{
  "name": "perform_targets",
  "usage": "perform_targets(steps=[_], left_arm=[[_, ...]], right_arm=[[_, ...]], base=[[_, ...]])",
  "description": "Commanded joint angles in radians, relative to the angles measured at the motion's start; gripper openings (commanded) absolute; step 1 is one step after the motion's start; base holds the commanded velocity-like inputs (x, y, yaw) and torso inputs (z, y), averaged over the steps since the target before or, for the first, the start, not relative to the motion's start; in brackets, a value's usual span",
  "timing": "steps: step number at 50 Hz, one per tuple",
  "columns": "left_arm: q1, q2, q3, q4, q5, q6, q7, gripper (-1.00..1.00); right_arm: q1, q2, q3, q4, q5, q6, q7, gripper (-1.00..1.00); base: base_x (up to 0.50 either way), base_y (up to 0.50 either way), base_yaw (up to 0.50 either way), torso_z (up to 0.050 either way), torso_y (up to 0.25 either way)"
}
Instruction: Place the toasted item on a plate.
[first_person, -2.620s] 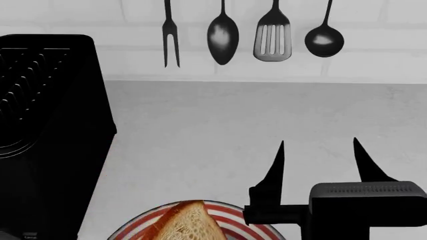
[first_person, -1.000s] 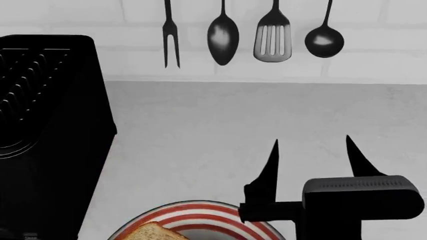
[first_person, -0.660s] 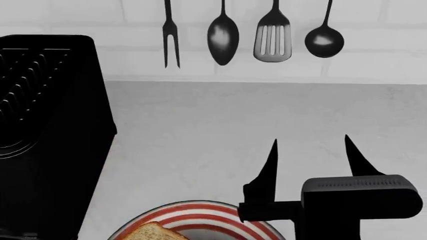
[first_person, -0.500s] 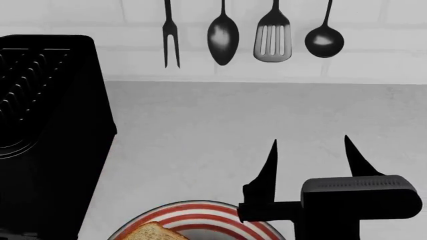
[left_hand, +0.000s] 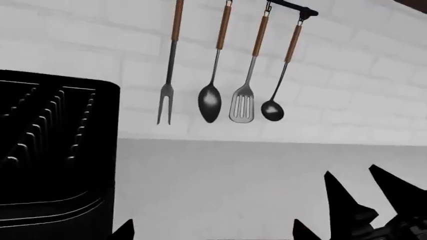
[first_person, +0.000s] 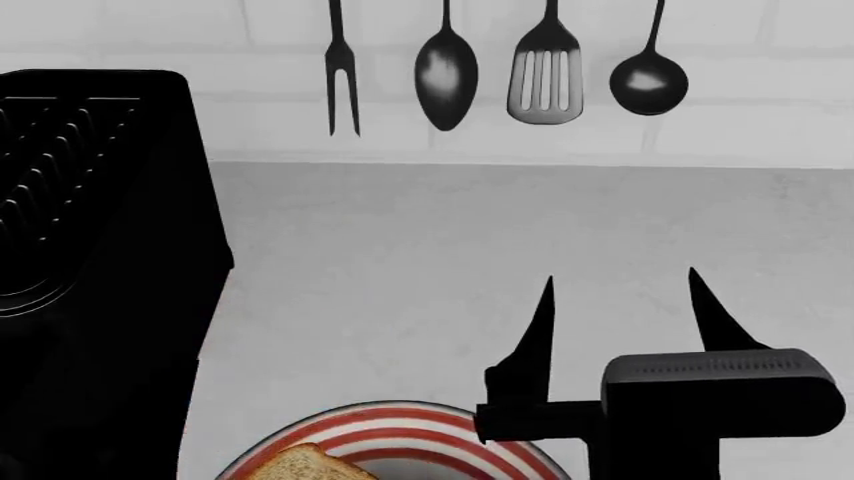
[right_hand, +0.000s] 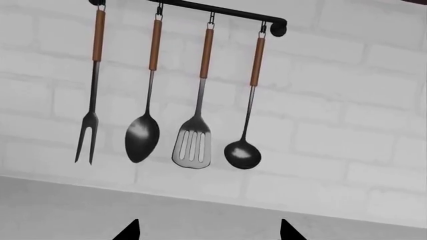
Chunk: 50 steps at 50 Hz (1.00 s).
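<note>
1. Toast slice (first_person: 310, 464) lies flat on the plate (first_person: 441, 425) at the head view's 6 o'clock edge. Only its crust corner shows; the rest is cut off by the frame. It sits on the 9 o'clock side of the plate's dark centre.
2. Plate rim, red-and-white stripes, is visible as an arc from 7 to 5 o'clock in the head view, resting on the grey counter (first_person: 441, 250).
3. My right claw (first_person: 621, 300) hangs at 4 o'clock in the head view, just beside the plate's rim on its 3 o'clock side. Fingers (first_person: 538, 320) are spread apart with nothing between them; tips point toward 12 o'clock. Not touching the toast.
4. My left claw (left_hand: 210, 231): only two dark tips show at the left wrist picture's edge, set wide apart with bare counter between. The right claw's fingers show in that same picture, off to the side.
5. Black toaster (first_person: 94, 270) fills the 9 o'clock side of the head view, slots dark. It stands near the plate at its 10 o'clock.
6. Farther back, counter runs to the white brick wall (right_hand: 347, 100).
7. On the wall at 12 o'clock, a black rail (right_hand: 220, 11) carries four hanging utensils side by side: fork (first_person: 342, 75), spoon (first_person: 446, 70), slotted turner (first_person: 545, 75), ladle (first_person: 649, 80). Wrist views show wooden grips.
</note>
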<state>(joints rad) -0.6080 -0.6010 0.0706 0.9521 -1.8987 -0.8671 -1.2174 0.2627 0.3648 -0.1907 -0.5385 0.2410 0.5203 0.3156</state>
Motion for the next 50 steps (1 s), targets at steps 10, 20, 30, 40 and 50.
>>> perform_targets(steps=[10, 20, 30, 40, 50], left_arm=[[-0.245, -0.097, -0.007, -0.048, -0.099, 0.017, -0.071, 1.0], [-0.29, -0.137, -0.033, -0.099, -0.067, -0.001, -0.047, 1.0], [-0.309, -0.18, -0.064, -0.144, -0.04, -0.017, -0.01, 1.0], [-0.284, -0.194, -0.095, -0.2, 0.042, -0.037, 0.06, 1.0], [-0.321, -0.259, -0.115, -0.242, 0.054, -0.067, 0.102, 1.0]], right_arm=[[-0.003, 0.01, 0.001, -0.024, 0.005, 0.017, 0.012, 1.0], [0.008, 0.043, 0.038, -0.149, 0.026, 0.128, 0.043, 1.0], [0.05, 0.098, 0.101, -0.328, 0.073, 0.338, 0.077, 1.0], [0.132, 0.148, 0.209, -0.507, 0.204, 0.594, 0.121, 1.0], [0.231, 0.528, 0.164, -0.507, 0.815, 0.45, 0.645, 1.0]], base=[[0.0, 0.0, 0.0, 0.0, 0.0], [0.0, 0.0, 0.0, 0.0, 0.0], [0.0, 0.0, 0.0, 0.0, 0.0], [0.0, 0.0, 0.0, 0.0, 0.0], [0.0, 0.0, 0.0, 0.0, 0.0]])
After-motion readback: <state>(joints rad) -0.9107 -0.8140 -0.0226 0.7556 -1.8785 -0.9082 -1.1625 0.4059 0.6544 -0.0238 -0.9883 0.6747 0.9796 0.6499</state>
